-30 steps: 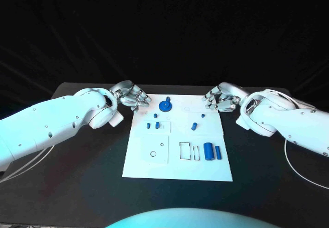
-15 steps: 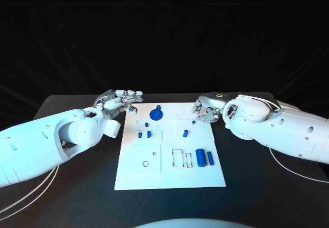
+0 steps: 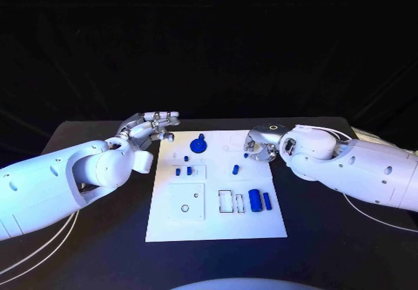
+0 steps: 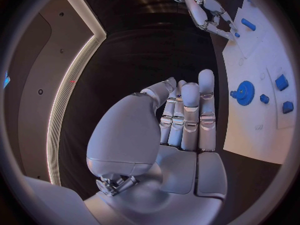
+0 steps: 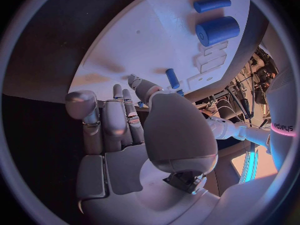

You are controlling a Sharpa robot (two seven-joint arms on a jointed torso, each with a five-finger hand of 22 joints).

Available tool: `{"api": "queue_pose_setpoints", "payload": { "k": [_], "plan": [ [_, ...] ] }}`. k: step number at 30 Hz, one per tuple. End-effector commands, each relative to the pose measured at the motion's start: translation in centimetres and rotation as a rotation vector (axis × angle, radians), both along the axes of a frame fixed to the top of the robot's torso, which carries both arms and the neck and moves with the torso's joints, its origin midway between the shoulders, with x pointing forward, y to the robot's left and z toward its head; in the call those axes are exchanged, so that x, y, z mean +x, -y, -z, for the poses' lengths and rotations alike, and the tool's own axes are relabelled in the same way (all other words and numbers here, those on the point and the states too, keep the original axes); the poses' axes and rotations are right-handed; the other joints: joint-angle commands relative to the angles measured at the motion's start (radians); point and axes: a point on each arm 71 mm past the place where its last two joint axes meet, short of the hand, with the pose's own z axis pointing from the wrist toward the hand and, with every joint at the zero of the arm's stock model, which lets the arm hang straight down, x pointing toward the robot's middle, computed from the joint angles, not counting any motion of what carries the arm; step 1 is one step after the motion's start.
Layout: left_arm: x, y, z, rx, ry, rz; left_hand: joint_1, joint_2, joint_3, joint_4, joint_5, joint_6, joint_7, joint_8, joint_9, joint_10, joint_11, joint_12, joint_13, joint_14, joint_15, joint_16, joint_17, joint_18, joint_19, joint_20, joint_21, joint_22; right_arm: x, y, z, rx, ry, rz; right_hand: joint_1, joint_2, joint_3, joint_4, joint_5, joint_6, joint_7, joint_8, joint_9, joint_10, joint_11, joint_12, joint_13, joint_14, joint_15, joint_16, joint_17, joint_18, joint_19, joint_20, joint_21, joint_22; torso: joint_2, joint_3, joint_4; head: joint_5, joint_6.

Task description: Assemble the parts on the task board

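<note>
A: Status on the board [image 3: 218, 226]?

B: From my station, barely started, I'd say. The gear [image 3: 199, 145] sits near the board's far edge. Two small blocks [image 3: 183, 171] lie just this side of the gear. A short pin [image 3: 235, 169] lies mid-board. The big cylinder [image 3: 255, 200] and the thin rod [image 3: 266, 201] lie side by side toward the board's right edge, next to the outlined slots [image 3: 231, 202], which look unfilled. So loose parts mostly, and I judge nearly all placing is left.

A: Hands?

B: My left hand [image 3: 150, 127] hovers off the board's far left corner, fingers [image 4: 189, 116] straight and close together, nothing in it, touching nothing. Released.

A: Right?

B: Right hand [image 3: 260, 146] is over the board's far right part. Wrist camera shows fingers [image 5: 107, 125] curled, thumb bent across, palm empty. Fingertips look close to the board surface; I can't tell whether they touch. The pin is near it, not grasped.

A: Next?

B: Probably a pick, likely the small blue piece at the right fingertips. Guess only.
</note>
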Motion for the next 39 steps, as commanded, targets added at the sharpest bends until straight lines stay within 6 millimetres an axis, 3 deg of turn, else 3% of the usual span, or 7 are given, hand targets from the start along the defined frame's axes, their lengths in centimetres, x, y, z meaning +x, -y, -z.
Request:
{"api": "queue_pose_setpoints", "payload": {
  "k": [1, 7, 20, 30, 39],
  "plan": [
    [-0.1, 0.1, -0.2, -0.030, 0.018, -0.006, -0.005, 0.003, -0.008, 0.000, 0.001, -0.006, -0.001, 0.001, -0.001, -0.006, -0.003, 0.002, 0.001, -0.007, 0.002, -0.007, -0.001, 0.012, 0.000, -0.002, -0.005, -0.001, -0.1, -0.2, 0.4, -0.052, -0.018, -0.013, 0.007, -0.004, 0.006, -0.004, -0.003, 0.011, -0.001, -0.004, 0.000, 0.010, 0.000, -0.005, -0.006, 0.018, -0.002, -0.006, -0.003, 0.020, -0.008, 0.001, -0.005, -0.001, 0.000, 0.0011, -0.0002, 0.003, 0.000],
    [-0.1, 0.2, -0.2, -0.031, 0.016, -0.004, -0.007, 0.005, -0.010, 0.000, 0.001, -0.009, 0.000, 0.002, -0.001, -0.010, -0.002, 0.006, 0.002, -0.010, 0.003, -0.009, -0.006, 0.011, 0.000, -0.001, -0.009, -0.003, -0.3, -0.6, 0.7, -0.041, -0.025, -0.031, 0.008, 0.003, 0.013, -0.004, -0.002, 0.020, -0.002, -0.004, 0.001, 0.027, -0.002, -0.008, -0.022, 0.018, 0.000, -0.012, -0.008, 0.020, -0.007, 0.001, -0.008, -0.003, 0.001, 0.0028, -0.0005, 0.006, -0.001],
    [0.0, 0.2, -0.1, -0.032, 0.011, 0.004, -0.009, 0.005, -0.014, 0.000, 0.001, -0.013, 0.001, 0.003, -0.002, -0.016, 0.000, 0.010, 0.004, -0.014, 0.004, -0.015, -0.016, 0.011, 0.000, 0.000, -0.013, -0.006, -0.3, -1.1, 1.1, -0.015, -0.036, -0.037, 0.010, 0.018, 0.029, -0.004, -0.013, 0.028, 0.004, -0.007, 0.002, 0.058, 0.002, -0.016, -0.048, 0.018, 0.009, -0.017, -0.012, 0.019, -0.002, 0.008, -0.006, 0.000, 0.000, 0.0014, -0.0004, 0.010, -0.008],
    [0.0, 0.3, 0.0, -0.034, 0.006, 0.013, -0.009, 0.005, -0.015, 0.000, 0.001, -0.014, 0.001, 0.003, -0.002, -0.018, 0.000, 0.013, 0.005, -0.016, 0.004, -0.017, -0.020, 0.011, 0.000, 0.000, -0.015, -0.008, 0.0, -1.3, 1.6, -0.014, -0.048, -0.022, 0.028, 0.059, 0.063, -0.009, -0.049, 0.073, 0.000, 0.011, 0.012, 0.121, -0.005, -0.011, -0.065, 0.024, 0.007, -0.006, 0.002, 0.017, 0.009, 0.009, 0.005, 0.017, -0.001, 0.0009, -0.0008, 0.012, -0.011],
    [0.0, 0.5, 0.1, -0.032, -0.007, 0.027, -0.010, 0.007, -0.019, -0.001, 0.001, -0.018, 0.002, 0.005, -0.002, -0.024, 0.001, 0.017, 0.006, -0.023, 0.005, -0.024, -0.032, 0.011, -0.001, 0.001, -0.020, -0.011, 0.2, -1.4, 2.0, -0.016, -0.047, -0.012, 0.028, 0.072, 0.074, -0.012, -0.058, 0.089, -0.003, 0.017, 0.019, 0.146, -0.009, -0.018, -0.071, 0.027, 0.003, -0.002, 0.007, 0.016, 0.014, 0.005, 0.012, 0.026, -0.002, 0.0010, -0.0010, 0.013, -0.014]
  ]
}}
